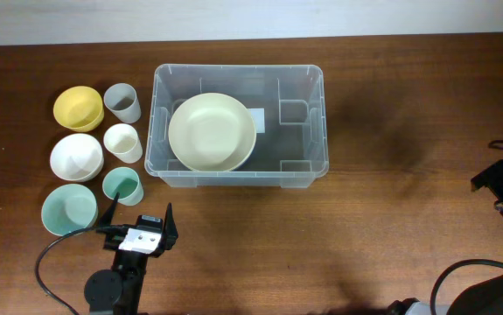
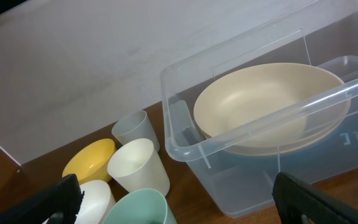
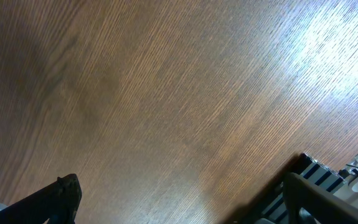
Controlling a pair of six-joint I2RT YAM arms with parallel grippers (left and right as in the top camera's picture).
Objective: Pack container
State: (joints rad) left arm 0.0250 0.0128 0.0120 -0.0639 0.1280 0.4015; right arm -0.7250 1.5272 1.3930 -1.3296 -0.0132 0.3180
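The large clear rectangular plastic container [image 1: 238,69] sits mid-table, within both arms' reach, with a round cream plate [image 1: 212,131] flat inside as a base. Three plastic bowls [image 1: 76,157] and three plastic cups [image 1: 123,142] wait left, near the wide, empty left gripper [image 1: 140,213]. The right gripper [image 3: 179,186] is equally wide.

Brown wooden tabletop [image 1: 382,227] is filling the overhead frame. Clear container [image 1: 234,179] is sitting on it at upper centre. Six pieces are standing at the left in two columns. Yellow bowl [image 1: 78,107], white bowl [image 1: 76,157] and mint bowl [image 1: 68,211] are running down the far left. Grey cup [image 1: 122,102], cream cup [image 1: 123,142] and mint cup [image 1: 122,185] are standing nearer the container.
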